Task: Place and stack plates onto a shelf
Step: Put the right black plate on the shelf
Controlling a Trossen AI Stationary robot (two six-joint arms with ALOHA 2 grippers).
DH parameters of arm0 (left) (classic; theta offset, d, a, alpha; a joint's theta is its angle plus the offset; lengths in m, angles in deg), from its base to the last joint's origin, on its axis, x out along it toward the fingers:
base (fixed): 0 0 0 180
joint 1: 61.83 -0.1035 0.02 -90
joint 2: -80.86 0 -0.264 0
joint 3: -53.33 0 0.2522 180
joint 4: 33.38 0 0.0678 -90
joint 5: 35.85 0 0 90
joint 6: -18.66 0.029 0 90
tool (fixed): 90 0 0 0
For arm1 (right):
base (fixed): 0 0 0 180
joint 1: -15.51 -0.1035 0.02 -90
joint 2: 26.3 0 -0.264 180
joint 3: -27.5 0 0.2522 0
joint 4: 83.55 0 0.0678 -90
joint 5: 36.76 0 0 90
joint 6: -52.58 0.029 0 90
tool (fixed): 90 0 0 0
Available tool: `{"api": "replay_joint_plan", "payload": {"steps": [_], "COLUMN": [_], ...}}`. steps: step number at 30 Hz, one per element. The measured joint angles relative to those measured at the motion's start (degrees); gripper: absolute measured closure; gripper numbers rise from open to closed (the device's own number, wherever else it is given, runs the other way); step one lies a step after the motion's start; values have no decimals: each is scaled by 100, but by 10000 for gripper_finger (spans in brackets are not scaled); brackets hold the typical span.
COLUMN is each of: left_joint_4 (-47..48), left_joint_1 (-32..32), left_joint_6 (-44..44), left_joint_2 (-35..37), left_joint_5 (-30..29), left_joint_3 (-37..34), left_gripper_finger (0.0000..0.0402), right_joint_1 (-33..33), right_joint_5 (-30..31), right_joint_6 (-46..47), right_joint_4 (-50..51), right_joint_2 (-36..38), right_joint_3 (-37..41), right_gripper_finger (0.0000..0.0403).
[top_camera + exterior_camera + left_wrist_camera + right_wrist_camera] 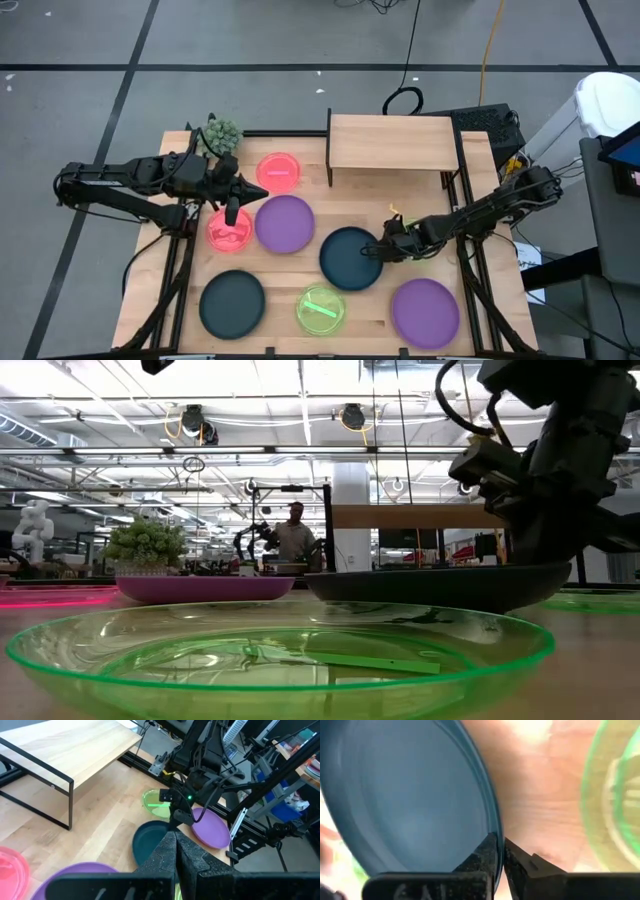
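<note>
Plates: along your bench's near edge sit a dark teal plate (232, 305), a neon green plate (321, 310) and a purple plate (425, 312). Mid-bench, your right gripper (384, 249) is pinched narrow on the rim of a second teal plate (348, 258). Next to it lies another purple plate (285, 223); your left gripper (232, 215), fingers pressed together, hangs over a pink plate (229, 233). Further back a second pink plate (278, 172), a spiky plant (221, 135) at the far left corner, and the shelf (391, 143) on the far edge.
</note>
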Motion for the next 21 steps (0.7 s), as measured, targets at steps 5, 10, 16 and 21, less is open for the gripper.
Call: {"api": "replay_joint_plan", "payload": {"steps": [5, 10, 16, 21], "left_joint_4": [0, 2, 4, 4], "left_joint_1": [0, -2, 0, 0], "left_joint_6": [-88, -63, -83, -43], "left_joint_2": [1, 2, 1, 0], "left_joint_5": [0, 0, 0, 0], "left_joint_3": [0, 0, 0, 0], "left_gripper_finger": [400, 400, 400, 400], "right_joint_1": [49, 83, 160, 157], "right_joint_5": [198, 316, 326, 518], "right_joint_6": [34, 98, 239, 316], "right_joint_4": [39, 34, 12, -30], "right_joint_2": [310, 690, 1169, 1495], "right_joint_3": [3, 3, 3, 3], "right_gripper_finger": [399, 400, 401, 402]}}
